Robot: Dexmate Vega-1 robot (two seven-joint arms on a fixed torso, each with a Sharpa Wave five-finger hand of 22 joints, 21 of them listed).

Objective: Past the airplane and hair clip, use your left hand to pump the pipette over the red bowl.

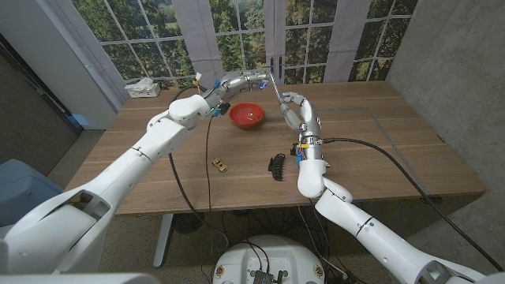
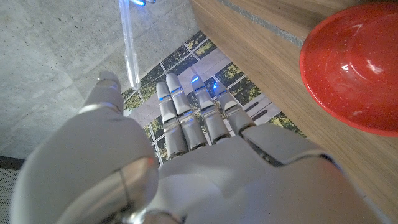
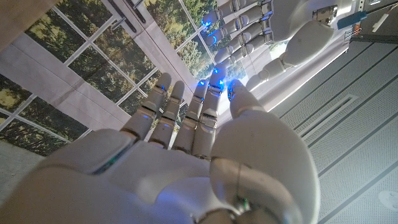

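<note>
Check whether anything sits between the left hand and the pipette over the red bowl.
Nothing visible does. The left hand reaches out above the red bowl, fingers extended toward the pipette, which the right hand seems to hold up.

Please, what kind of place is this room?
Probably an indoor lab or office test space: a wooden table stands beside bare concrete walls, and a backdrop printed with windows and trees hangs behind it rather than real windows, it seems.
</note>
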